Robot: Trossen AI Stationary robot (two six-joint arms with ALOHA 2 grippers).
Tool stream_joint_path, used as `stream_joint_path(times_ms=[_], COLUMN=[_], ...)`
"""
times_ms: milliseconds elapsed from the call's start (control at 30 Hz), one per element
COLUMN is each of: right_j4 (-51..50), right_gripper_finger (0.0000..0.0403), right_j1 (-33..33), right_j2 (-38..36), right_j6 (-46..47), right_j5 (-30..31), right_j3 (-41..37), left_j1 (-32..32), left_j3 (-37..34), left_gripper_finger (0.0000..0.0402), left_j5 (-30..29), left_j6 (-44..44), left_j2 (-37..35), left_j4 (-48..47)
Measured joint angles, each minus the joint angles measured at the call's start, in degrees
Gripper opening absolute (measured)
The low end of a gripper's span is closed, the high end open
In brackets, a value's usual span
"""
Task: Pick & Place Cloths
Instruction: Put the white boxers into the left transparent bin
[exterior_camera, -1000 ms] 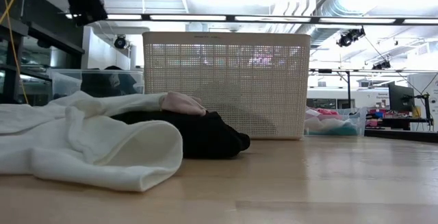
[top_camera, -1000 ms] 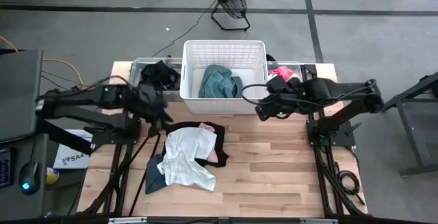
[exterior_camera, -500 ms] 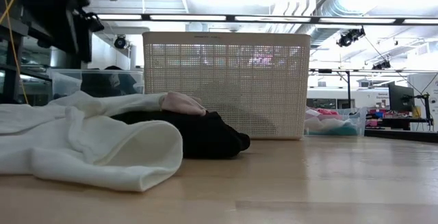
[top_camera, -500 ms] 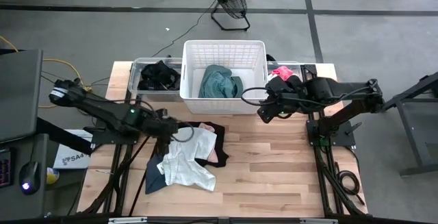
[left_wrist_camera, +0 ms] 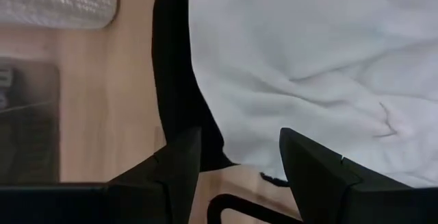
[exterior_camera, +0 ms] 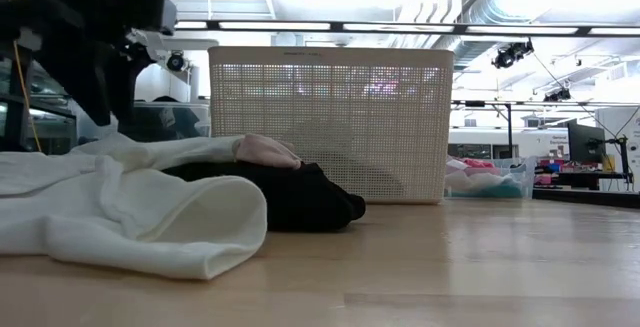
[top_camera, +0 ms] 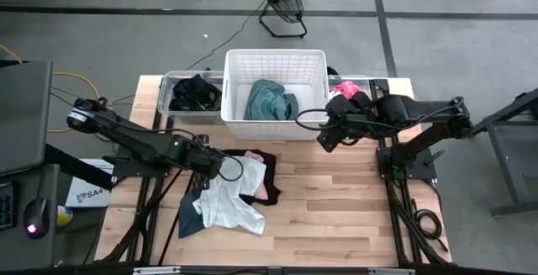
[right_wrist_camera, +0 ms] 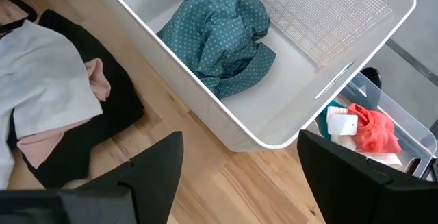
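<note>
Partly sorted: teal cloth (top_camera: 269,101) already in white basket (top_camera: 275,59). White cloth (top_camera: 229,193), black cloth (top_camera: 256,164) and pink cloth (right_wrist_camera: 97,77) heaped on desk (top_camera: 353,212). Left claw (top_camera: 220,169) spread apart over white cloth; right claw (top_camera: 324,139) apart, empty, beside basket.

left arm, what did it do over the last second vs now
The left gripper swung away from the black-clothes bin and came down over the white cloth at the back-left edge of the pile, fingers open, nothing held yet. The right gripper stayed open, hovering beside the white basket. The teal cloth in the basket and the pile did not move.
</note>
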Motion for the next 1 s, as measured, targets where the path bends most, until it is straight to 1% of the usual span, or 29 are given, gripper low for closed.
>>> stream_joint_path(times_ms=[300, 400, 633, 800, 1000], right_j4=[0.0, 0.0, 0.0, 0.0, 0.2], right_gripper_finger=[0.0279, 0.0279, 0.0279, 0.0279, 0.0279], right_j1=[0.0, 0.0, 0.0, 0.0, 0.0], right_j2=[0.0, 0.0, 0.0, 0.0, 0.0], right_j6=[-1.3, -1.3, -1.3, -1.1, -1.1], right_j5=[-0.2, -0.2, -0.2, -0.2, -0.2], right_j3=[0.0, 0.0, 0.0, 0.0, 0.0], left_j1=[0.0, 0.0, 0.0, 0.0, 0.0], left_j3=[-5.7, -5.9, -5.9, -6.7, -8.7], left_gripper_finger=[0.0195, 0.0195, 0.0191, 0.0155, 0.0089], left_j5=[1.6, -0.4, -0.4, -0.3, 2.3], left_j6=[-2.9, -4.3, -4.7, -4.7, -6.1], left_j2=[-0.7, -0.7, -0.7, -0.7, -0.7], left_j4=[6.4, 6.9, 7.0, 7.3, 8.5])
